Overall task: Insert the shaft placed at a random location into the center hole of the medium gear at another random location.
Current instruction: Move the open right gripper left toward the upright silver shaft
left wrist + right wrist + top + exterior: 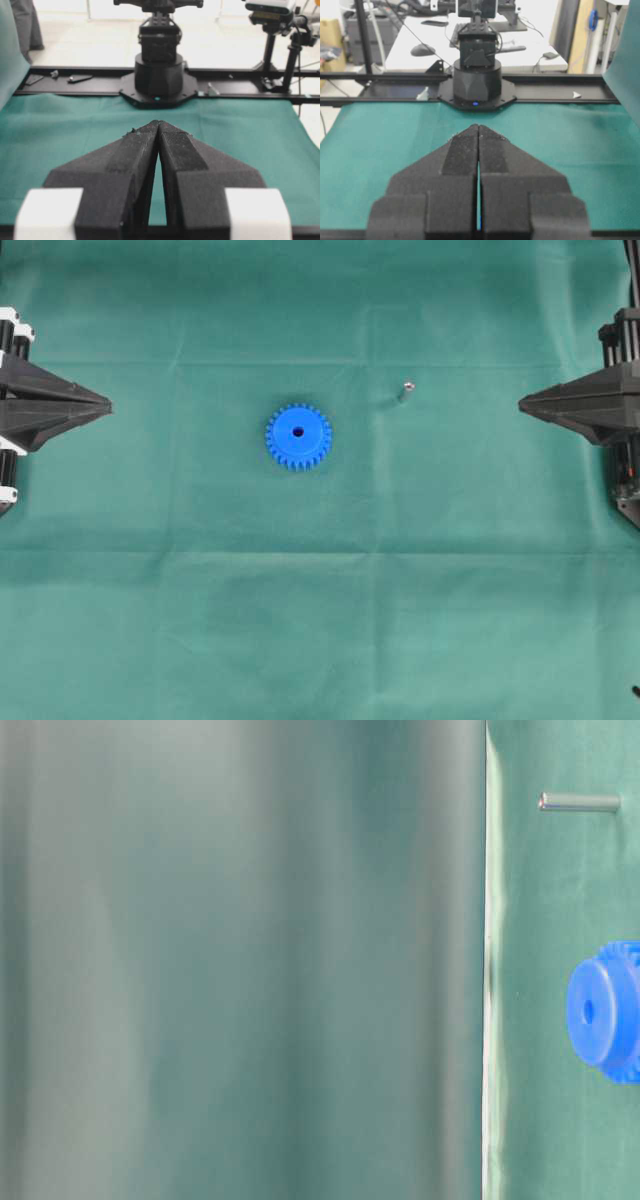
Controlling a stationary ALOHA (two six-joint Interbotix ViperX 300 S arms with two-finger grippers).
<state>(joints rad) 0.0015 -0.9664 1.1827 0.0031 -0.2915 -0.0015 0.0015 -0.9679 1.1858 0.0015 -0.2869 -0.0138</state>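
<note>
Green cloth (pixel 320 640) covers the whole table between my two grippers. My left gripper (pixel 108 406) and my right gripper (pixel 522 406) rest at opposite edges, both with fingers pressed together and holding nothing. Blue medium gear (pixel 298 437) lies flat between them, nearer my left gripper, its center hole (pixel 298 432) facing up. Nearer my right gripper lies the shaft (pixel 406 392), apart from the gear.

The medium gear (pixel 298 437), bright blue with small teeth all round its rim, lies flat on the green surface (pixel 320 620), its dark center hole (pixel 298 432) facing up. The shaft (pixel 406 392), a tiny silver-grey pin, rests apart, toward the right.
</note>
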